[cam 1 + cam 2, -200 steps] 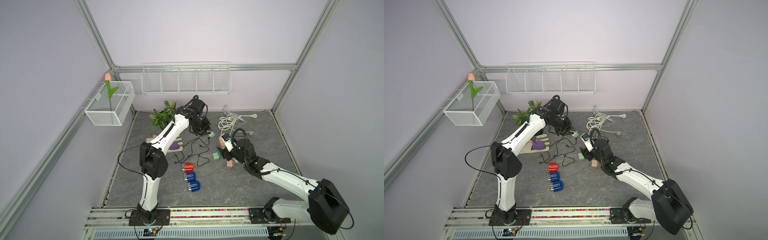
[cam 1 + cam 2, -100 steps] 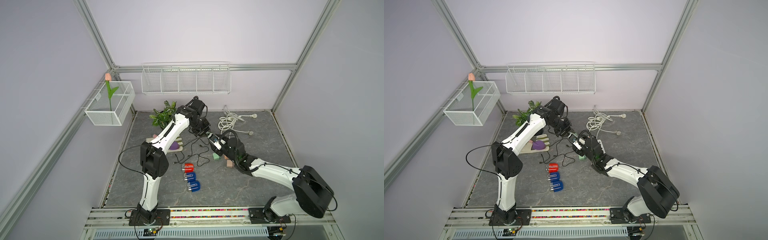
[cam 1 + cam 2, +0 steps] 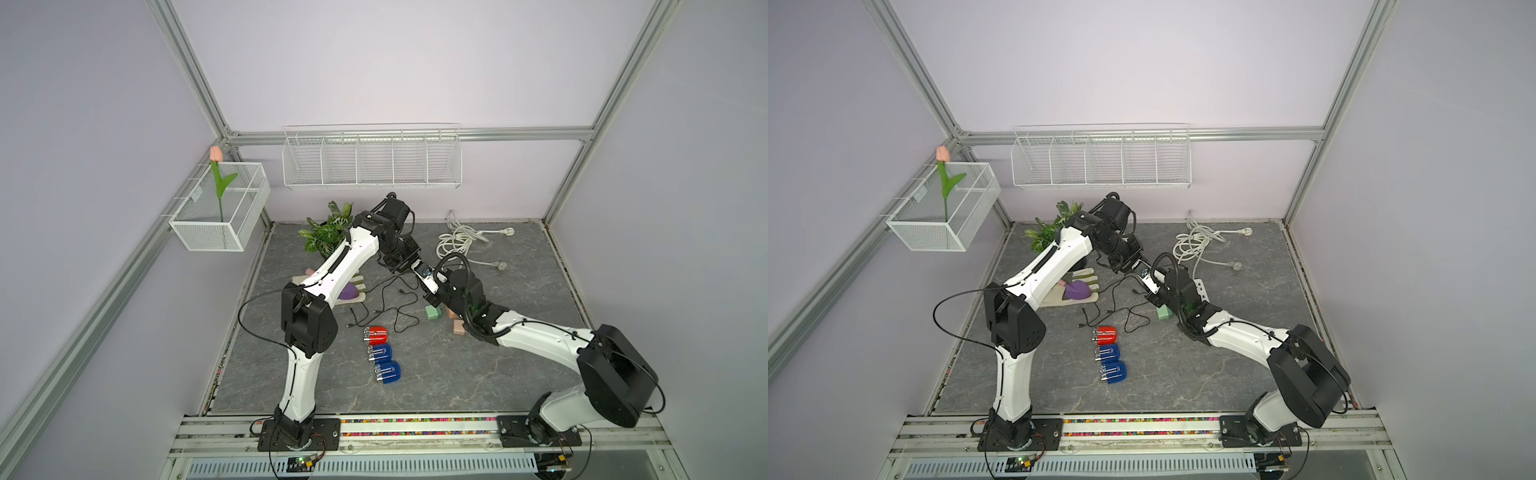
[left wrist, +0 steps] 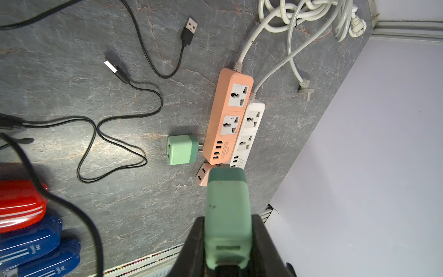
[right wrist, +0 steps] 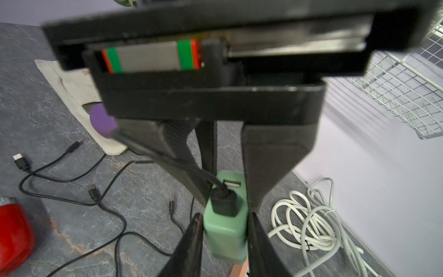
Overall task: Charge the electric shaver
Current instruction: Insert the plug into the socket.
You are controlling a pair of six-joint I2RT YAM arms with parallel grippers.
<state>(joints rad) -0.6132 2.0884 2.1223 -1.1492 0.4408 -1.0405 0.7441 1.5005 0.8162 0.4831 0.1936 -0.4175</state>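
I see left gripper point(image 4: 227, 223) clamped on green USB charger point(image 4: 226, 191), cable point(image 5: 224, 202) plugged in. Right gripper point(image 5: 224, 220) straddles same charger's other end. On table point(image 3: 519, 374), away from grippers, red shaver point(image 3: 376, 333) and blue shavers point(image 3: 381, 352) in row.

A long wire rack point(image 3: 372, 160) hangs at upper centre; at its left a wire basket point(image 3: 220, 232) holds a tulip point(image 3: 216, 154); below, a leafy plant point(image 3: 328, 232).
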